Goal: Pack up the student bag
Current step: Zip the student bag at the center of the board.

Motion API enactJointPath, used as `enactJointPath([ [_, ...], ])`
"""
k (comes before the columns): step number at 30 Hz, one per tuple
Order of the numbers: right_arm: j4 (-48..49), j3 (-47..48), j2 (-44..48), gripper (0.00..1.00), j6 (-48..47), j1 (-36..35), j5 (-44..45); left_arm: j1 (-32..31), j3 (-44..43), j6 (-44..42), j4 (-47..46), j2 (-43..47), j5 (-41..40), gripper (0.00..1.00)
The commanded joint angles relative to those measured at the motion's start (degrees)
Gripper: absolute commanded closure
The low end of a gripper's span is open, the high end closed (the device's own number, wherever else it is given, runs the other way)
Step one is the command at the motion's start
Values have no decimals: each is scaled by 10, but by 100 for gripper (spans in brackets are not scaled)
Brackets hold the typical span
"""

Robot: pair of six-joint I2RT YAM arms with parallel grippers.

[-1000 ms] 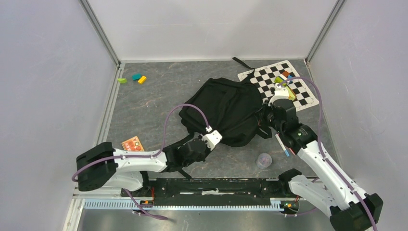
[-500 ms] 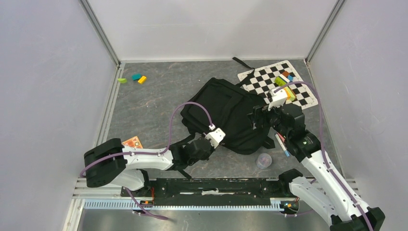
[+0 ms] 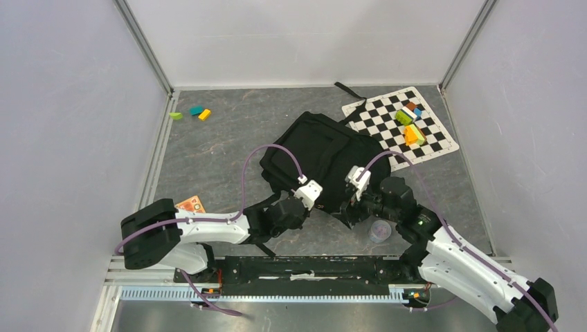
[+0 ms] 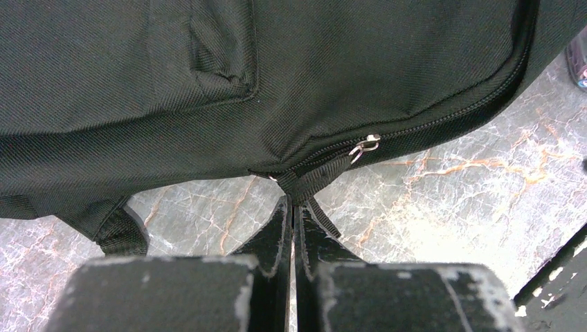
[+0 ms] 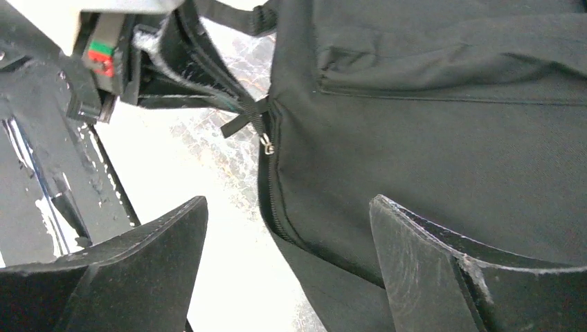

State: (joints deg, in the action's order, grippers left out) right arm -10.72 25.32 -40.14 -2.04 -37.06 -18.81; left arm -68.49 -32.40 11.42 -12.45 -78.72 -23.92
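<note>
Pinching a short webbing tab [image 4: 313, 181] at the near edge of the backpack [image 4: 332, 62], the left fingers [image 4: 275, 235] are pressed together with the tab caught between their tips. A small metal zip ring [image 4: 365, 146] hangs just beside that tab. The zip is closed along the stretch in view, so what the backpack holds cannot be told. The right fingers [image 5: 156, 263] stand wide apart and grip nothing. They sit low at the backpack's near right edge, one over the bare grey counter [image 3: 208, 159] and the other over the black fabric; whether they touch it cannot be told. A small round jar [image 3: 379, 230] stands just beside the right arm, and an orange card [image 3: 191, 206] lies near the left arm. The backpack itself lies flat in the middle of the counter. Beyond it to the right is a checkered mat [image 3: 377, 114], its near corner meeting the backpack, with a cluster of coloured blocks [image 3: 410, 124] on it. A black strap [image 3: 349, 90] lies by the mat's far corner. Three small coloured pieces [image 3: 190, 113] rest at the far left.
</note>
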Motion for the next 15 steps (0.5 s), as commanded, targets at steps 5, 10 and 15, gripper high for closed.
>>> enactJointPath([
  [5,73,-22,-34,10,-46,-78,95,7,-29,42,8,11,-28,98],
  [10,83,-10,-91,20,-70,-134,173,23,-36,64,23,19,-18,98],
  [15,71,-6,-117,54,-71,-171,269,35,-36,72,40,29,-17,98],
])
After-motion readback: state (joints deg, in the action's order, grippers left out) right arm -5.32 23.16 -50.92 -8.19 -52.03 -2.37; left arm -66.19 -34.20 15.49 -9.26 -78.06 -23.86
